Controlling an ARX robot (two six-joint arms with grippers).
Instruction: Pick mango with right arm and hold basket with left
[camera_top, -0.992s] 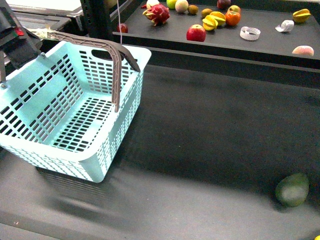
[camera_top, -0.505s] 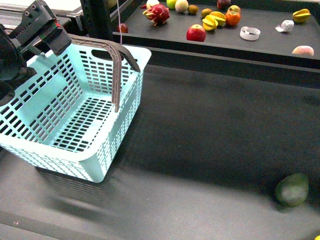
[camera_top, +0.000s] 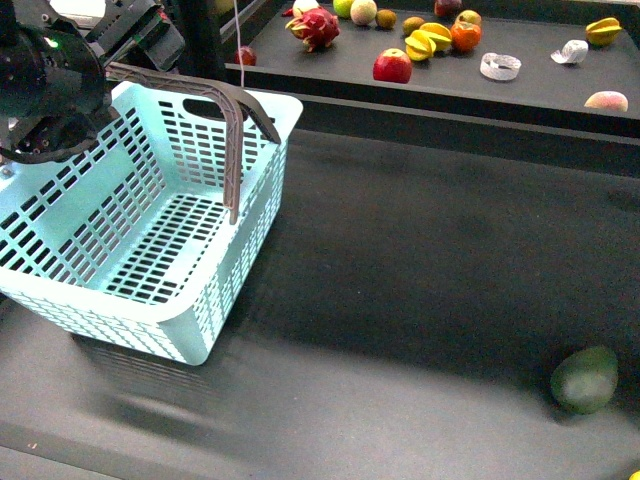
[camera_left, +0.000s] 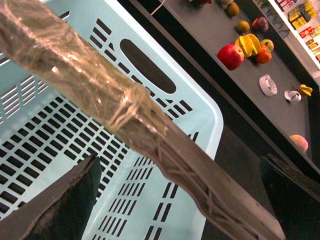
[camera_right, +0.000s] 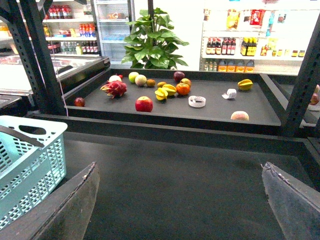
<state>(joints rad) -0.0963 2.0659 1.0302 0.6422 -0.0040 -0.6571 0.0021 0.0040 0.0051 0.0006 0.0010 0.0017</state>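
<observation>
The left arm (camera_top: 45, 85) has swung up over the back rim of the basket (camera_top: 150, 300), jaws wide astride its handle (camera_left: 175, 160), ungripped; the mango (camera_top: 634, 475), seemingly the yellow sliver at the front-right corner of the worktop (camera_top: 400, 300), lies nearer the right arm's wide, empty jaws.

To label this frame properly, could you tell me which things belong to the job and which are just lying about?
Job: basket; left gripper, jaws open either side of its handle; right gripper, open; mango not clearly in view.
Lying about: dark green fruit, dragon fruit, red apple, tape roll, peach.
</observation>
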